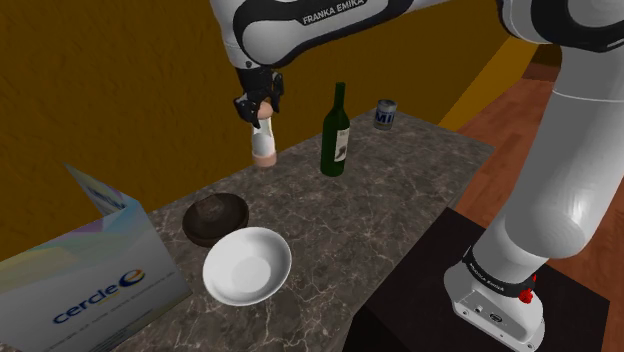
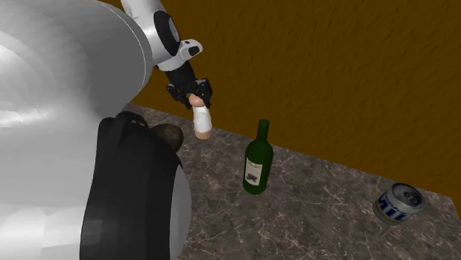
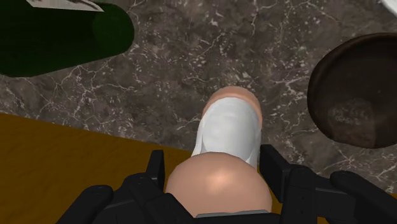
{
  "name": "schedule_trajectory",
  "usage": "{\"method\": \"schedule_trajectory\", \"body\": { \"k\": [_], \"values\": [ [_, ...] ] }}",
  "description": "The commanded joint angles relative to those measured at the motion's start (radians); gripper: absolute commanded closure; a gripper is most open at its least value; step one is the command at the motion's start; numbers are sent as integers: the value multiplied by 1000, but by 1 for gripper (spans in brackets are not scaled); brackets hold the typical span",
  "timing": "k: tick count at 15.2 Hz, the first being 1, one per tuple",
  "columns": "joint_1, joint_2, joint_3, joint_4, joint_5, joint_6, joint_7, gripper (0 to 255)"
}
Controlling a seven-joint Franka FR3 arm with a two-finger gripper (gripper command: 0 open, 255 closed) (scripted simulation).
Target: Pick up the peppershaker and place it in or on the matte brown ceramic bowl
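As it stands, gripper [image 1: 262, 117]: clamped on the peppershaker [image 1: 264, 145].
Peppershaker: grasped, at counter's [image 1: 400, 190] far edge.
Brown bowl [image 1: 192, 222]: empty, nearer; placing remains.

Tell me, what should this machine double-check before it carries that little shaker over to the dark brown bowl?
1. Pincer clasping pepper shaker: ok, fingers press both sides.
2. Shaker lifted off the countertop: cannot tell.
3. Brown bowl upright, empty: ok.
4. Wine bottle out of the path: ok, it stands on the shaker's other side from the bowl.
5. White bowl apart from brown bowl: cannot tell, rims overlap in the shoulder view.
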Motion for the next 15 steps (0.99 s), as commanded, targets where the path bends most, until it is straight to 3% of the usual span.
{"method": "schedule_trajectory", "body": {
  "k": [1, 9, 15],
  "values": [
    [33, 29, 14, 61, -11, -48, 30, 255],
    [211, 189, 57, 347, -81, -248, 165, 255],
    [404, 379, 53, 691, -160, -438, 221, 255]
  ]
}}
